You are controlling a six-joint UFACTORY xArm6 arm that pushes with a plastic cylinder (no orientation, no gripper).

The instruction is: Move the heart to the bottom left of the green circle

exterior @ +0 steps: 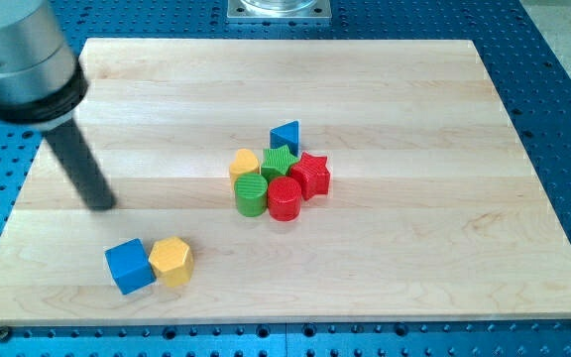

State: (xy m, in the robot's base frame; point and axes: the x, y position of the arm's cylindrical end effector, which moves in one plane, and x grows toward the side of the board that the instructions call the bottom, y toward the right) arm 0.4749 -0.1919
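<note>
yellow heart (245, 163) touching green circle (251, 195), my tip (101, 204) well left

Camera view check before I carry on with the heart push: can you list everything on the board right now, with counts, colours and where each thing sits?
Yellow heart: 1, yellow, left edge of the central cluster, just above the green circle.
Green circle: 1, green, cluster's bottom left, touching the red cylinder.
Red cylinder: 1, red, cluster's bottom.
Green star-like block: 1, green, cluster's middle; shape not certain.
Red star: 1, red, cluster's right.
Blue triangle: 1, blue, cluster's top.
Blue cube: 1, blue, near the view's bottom left.
Yellow hexagon: 1, yellow, touching the blue cube's right side.
Wooden board: 1, light wood, under everything.
My tip: 1, dark rod, left of the cluster, above the blue cube, touching no block.
</note>
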